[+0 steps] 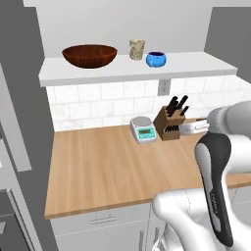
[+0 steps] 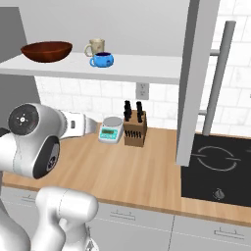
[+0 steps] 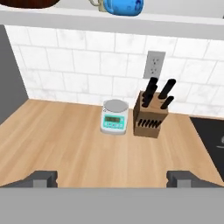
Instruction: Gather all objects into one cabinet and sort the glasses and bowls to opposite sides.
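Note:
On the cabinet's white shelf (image 1: 196, 63) stand a wide brown wooden bowl (image 1: 89, 55) at the left, a beige speckled tumbler (image 1: 137, 49) in the middle and a small blue mug (image 1: 156, 59) just right of it. The right base view has the same wooden bowl (image 2: 46, 51), the beige cup (image 2: 96, 46) with a handle-like loop on its left, and the blue mug (image 2: 102, 60) in front of it. My gripper (image 3: 113, 179) is open and empty, high over the wooden counter, at about the shelf's height. It faces the tiled wall.
On the wooden counter (image 1: 108, 166) a small kitchen scale (image 1: 143, 129) and a knife block (image 1: 170, 125) stand against the tiles, under a wall outlet (image 1: 164, 87). A tall grey panel (image 2: 193, 73) and a black cooktop (image 2: 215, 166) lie to the right.

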